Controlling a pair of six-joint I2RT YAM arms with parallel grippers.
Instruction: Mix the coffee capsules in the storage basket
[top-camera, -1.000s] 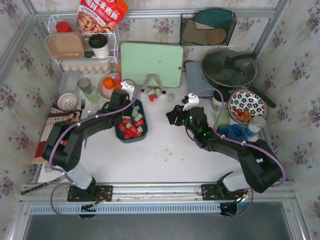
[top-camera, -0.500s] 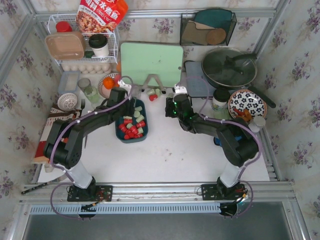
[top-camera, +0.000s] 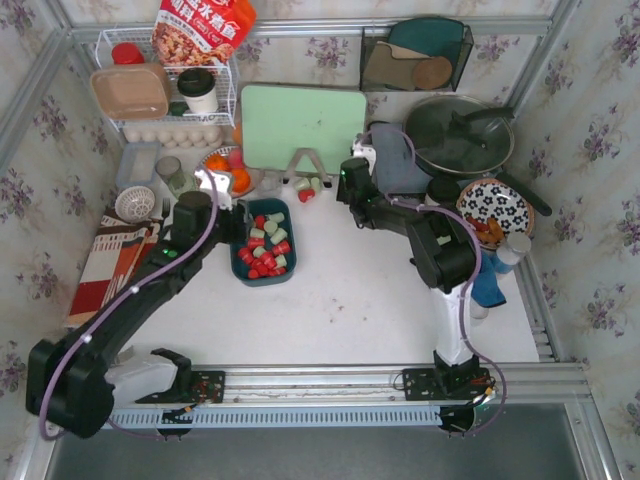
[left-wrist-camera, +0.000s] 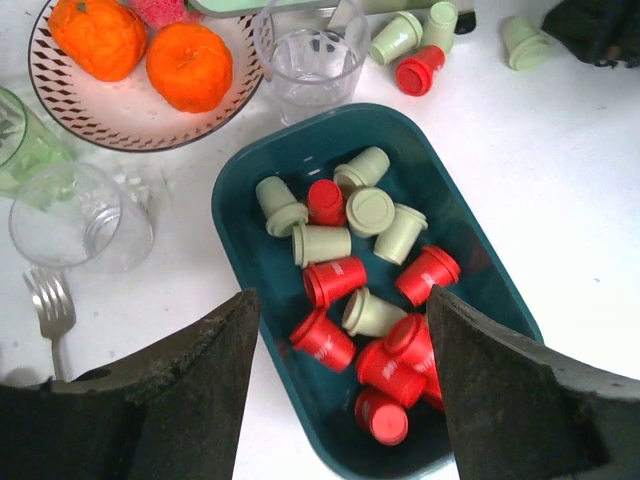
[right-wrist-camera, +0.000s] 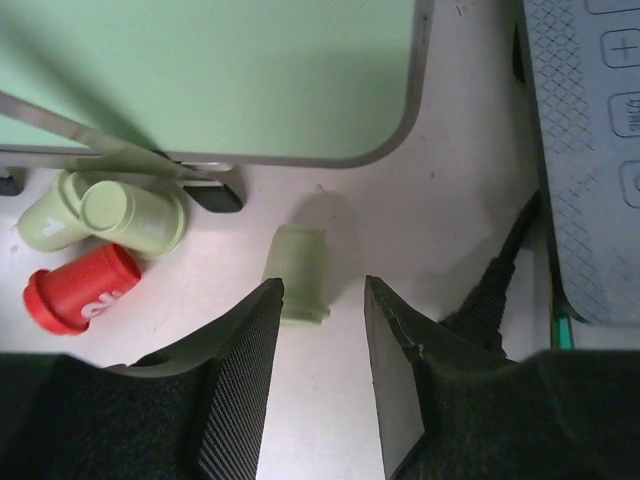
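The dark teal storage basket (left-wrist-camera: 250, 250) sits on the white desk (left-wrist-camera: 560, 170). Its coffee capsules (left-wrist-camera: 333, 282) are only partly blended: in the left wrist view the mint ones gather toward 12 o'clock and the red ones toward 6 o'clock.

The left gripper (left-wrist-camera: 340, 300) hangs over the basket with its jaws spread wide and holding nothing. It looks placed for stirring.

Several capsules lie outside the tub, at about 1 o'clock from it in the overhead view, by the foot of the green cutting board (right-wrist-camera: 220, 70). The right gripper (right-wrist-camera: 322, 290) is over them, its jaws apart and empty. A mint-green capsule (right-wrist-camera: 296, 272) lies on its side just ahead, toward 11 o'clock of the gap. A red capsule (right-wrist-camera: 82, 288) lies farther off at 9 o'clock.

The step in hand appears to be gathering these strays. The next move probably calls for a small shift toward 9 o'clock to centre the pod, then a descent and a close across its body before it is carried to the basket.
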